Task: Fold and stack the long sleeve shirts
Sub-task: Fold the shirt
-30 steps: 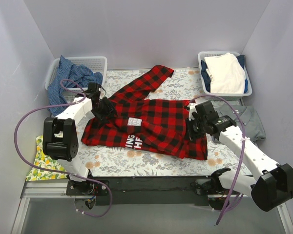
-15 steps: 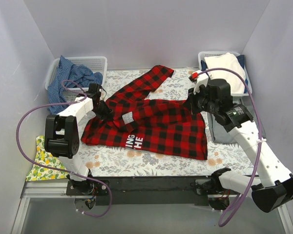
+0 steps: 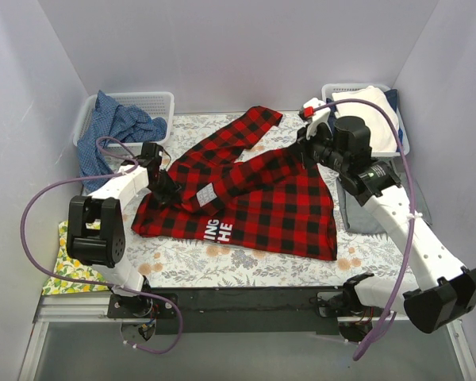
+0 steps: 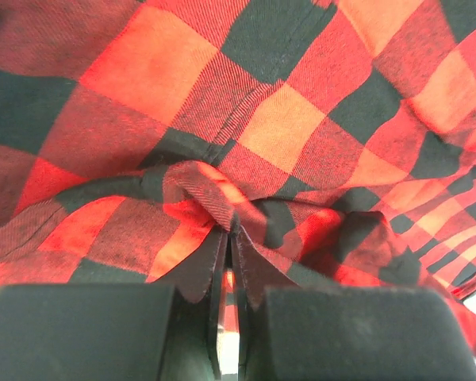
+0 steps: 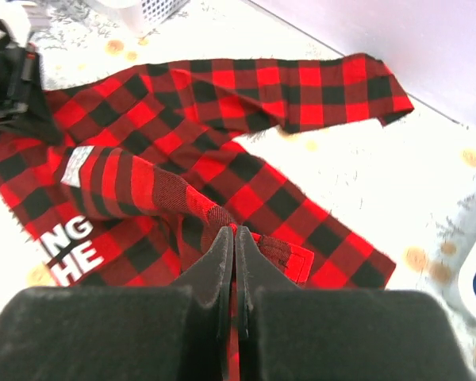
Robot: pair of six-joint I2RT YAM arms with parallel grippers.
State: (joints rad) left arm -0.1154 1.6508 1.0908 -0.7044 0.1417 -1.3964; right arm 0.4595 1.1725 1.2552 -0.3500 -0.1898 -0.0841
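The red-and-black plaid shirt (image 3: pixel 254 202) lies across the middle of the table, white lettering at its near hem and one sleeve (image 3: pixel 234 136) stretched to the far side. My left gripper (image 3: pixel 163 184) is shut on the shirt's left edge (image 4: pixel 222 214). My right gripper (image 3: pixel 305 151) is shut on the end of the shirt's other sleeve (image 5: pixel 222 210) and holds it lifted above the table. The grey collared shirt (image 3: pixel 365 210) lies at the right, mostly hidden behind my right arm.
A white basket (image 3: pixel 163 99) with blue cloth (image 3: pixel 115 127) stands at the far left. A white basket (image 3: pixel 337 89) with cream-white and navy cloth (image 3: pixel 369 119) stands at the far right. A yellow lemon-print cloth (image 3: pixel 67 266) lies at the near left edge.
My right gripper has risen and moved away to the far side, pulling the plaid shirt's sleeve up off the table. My left gripper has stayed on the shirt's left edge.
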